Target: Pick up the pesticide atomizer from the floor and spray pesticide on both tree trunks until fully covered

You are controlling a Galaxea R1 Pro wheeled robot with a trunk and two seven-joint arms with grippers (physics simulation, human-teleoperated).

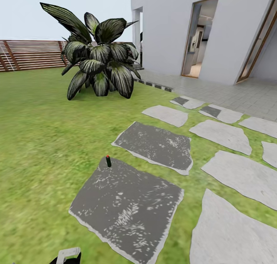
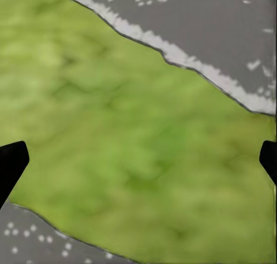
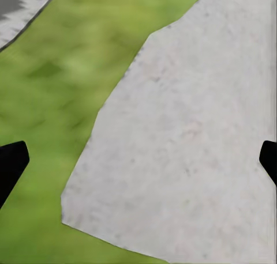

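Both grippers hang spread and empty: the left gripper [image 2: 138,157] over grass [image 2: 115,120] between two dark slabs, the right gripper [image 3: 138,157] over a pale stone [image 3: 190,149]. The atomizer [image 1: 108,161] stands upright, red cap up, at the far edge of the dark slab [image 1: 127,206], centre-left of the head frame. Judging from this, it lies ahead, and the left arm [image 1: 67,255] looks nearer.

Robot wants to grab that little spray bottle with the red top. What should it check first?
1. Pesticide atomizer in sight, upright on the dark stepping stone's far edge: ok.
2. Near enough to reach: not ok, looks far ahead.
3. Left gripper jaws wide apart, over grass: ok.
4. Right gripper jaws wide apart, nothing held: ok.
5. Trees to spray in sight: not ok; a broad-leaf plant stands ahead.
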